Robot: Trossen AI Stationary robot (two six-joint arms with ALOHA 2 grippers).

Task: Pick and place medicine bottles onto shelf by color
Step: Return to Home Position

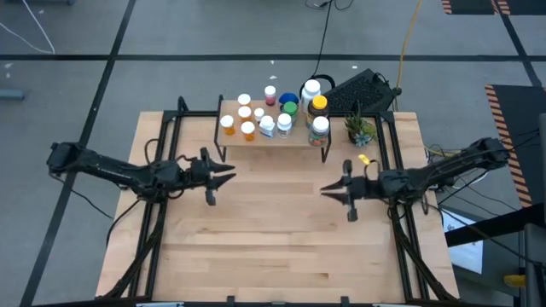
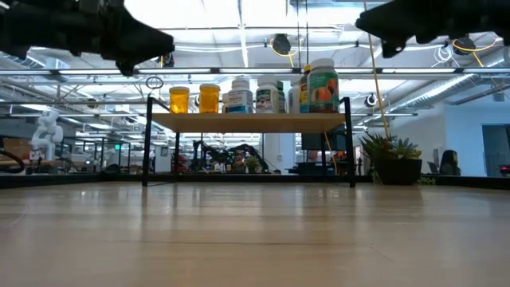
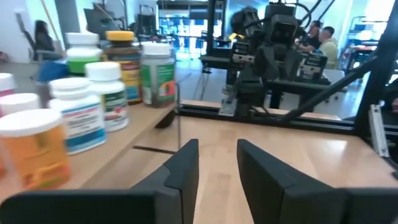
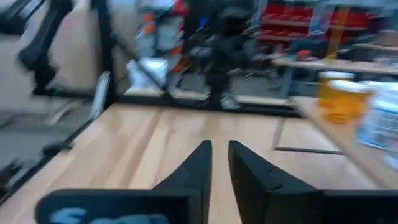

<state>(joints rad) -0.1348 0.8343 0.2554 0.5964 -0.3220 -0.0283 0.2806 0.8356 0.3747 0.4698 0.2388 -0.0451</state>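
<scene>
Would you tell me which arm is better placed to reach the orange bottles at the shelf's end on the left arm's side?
Left. The left gripper hovers just in front of that end of the shelf, close to the orange bottles. The right gripper hovers by the shelf's opposite end.

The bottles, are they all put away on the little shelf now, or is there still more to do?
It looks nearly finished. All the medicine bottles in view stand on the shelf, orange ones at one end, bigger ones at the other. None are left on the table. The left gripper and right gripper hang over the bare table, fingers slightly apart, holding nothing. Whether the colours are sorted perfectly is hard to tell.
</scene>
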